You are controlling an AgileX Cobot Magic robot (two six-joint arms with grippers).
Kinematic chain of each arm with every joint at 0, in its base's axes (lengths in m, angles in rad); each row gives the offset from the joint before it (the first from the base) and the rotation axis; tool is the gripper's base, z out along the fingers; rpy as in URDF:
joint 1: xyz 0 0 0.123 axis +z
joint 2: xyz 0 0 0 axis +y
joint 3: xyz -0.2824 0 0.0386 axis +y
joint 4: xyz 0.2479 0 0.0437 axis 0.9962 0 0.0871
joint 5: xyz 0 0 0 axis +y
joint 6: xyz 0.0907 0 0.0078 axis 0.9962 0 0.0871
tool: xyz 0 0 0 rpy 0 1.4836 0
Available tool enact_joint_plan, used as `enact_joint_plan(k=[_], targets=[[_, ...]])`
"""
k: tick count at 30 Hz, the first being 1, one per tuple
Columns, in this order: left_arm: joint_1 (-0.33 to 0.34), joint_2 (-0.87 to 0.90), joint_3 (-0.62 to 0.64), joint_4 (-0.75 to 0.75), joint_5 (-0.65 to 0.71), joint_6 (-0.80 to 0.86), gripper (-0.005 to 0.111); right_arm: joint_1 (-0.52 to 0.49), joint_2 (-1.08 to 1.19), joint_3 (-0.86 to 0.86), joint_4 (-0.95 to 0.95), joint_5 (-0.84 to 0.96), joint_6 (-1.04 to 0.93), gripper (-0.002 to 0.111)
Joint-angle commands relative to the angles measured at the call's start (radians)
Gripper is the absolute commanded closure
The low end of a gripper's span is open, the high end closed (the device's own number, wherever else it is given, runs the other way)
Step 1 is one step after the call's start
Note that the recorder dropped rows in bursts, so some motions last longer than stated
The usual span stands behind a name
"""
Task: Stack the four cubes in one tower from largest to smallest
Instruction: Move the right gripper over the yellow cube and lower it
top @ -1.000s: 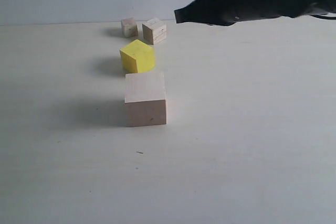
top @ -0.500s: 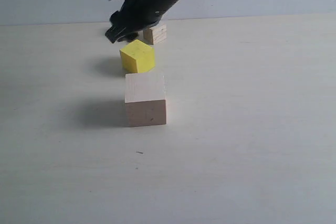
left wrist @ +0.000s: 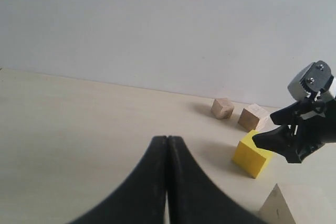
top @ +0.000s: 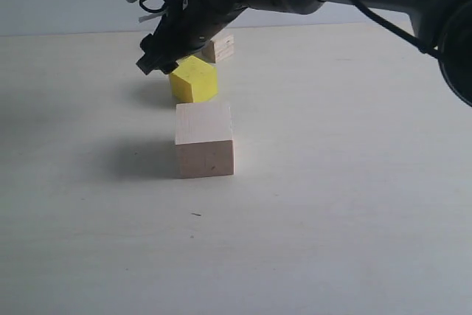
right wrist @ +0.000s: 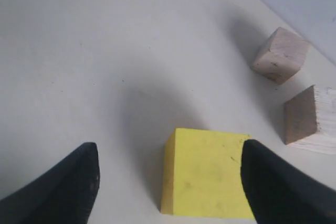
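The large pale wood cube (top: 204, 149) shows only a cut-off corner in the left wrist view, near the left gripper (left wrist: 167, 182), whose fingers press together on nothing. The right gripper (right wrist: 169, 149) is spread wide and empty; the yellow cube (right wrist: 205, 174) lies in line with the gap between its fingers, touching neither. Beyond the fingertips, the arm half covers the small wood cube (right wrist: 307, 121) in the exterior view and wholly hides the smallest cube (right wrist: 279, 55).

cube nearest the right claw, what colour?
Bright yellow. The cube shows best in the right wrist view.
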Motion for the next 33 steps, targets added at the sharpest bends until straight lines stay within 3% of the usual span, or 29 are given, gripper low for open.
enact_joint_plan(k=[1,6,23,33], targets=[[0.000,-0.004,0.005,-0.007,-0.012,0.005,0.107,0.000,0.015,-0.013,-0.126,0.000,0.160,0.036],[0.000,-0.004,0.005,-0.013,-0.012,0.005,0.107,0.000,0.019,-0.013,-0.231,0.000,0.289,0.036],[0.000,-0.004,0.005,-0.036,-0.015,0.047,0.107,-0.012,0.100,-0.043,-0.351,-0.001,0.374,0.036],[0.000,-0.004,0.005,-0.040,-0.017,0.049,0.107,-0.029,0.128,-0.043,-0.313,-0.002,0.375,0.036]])
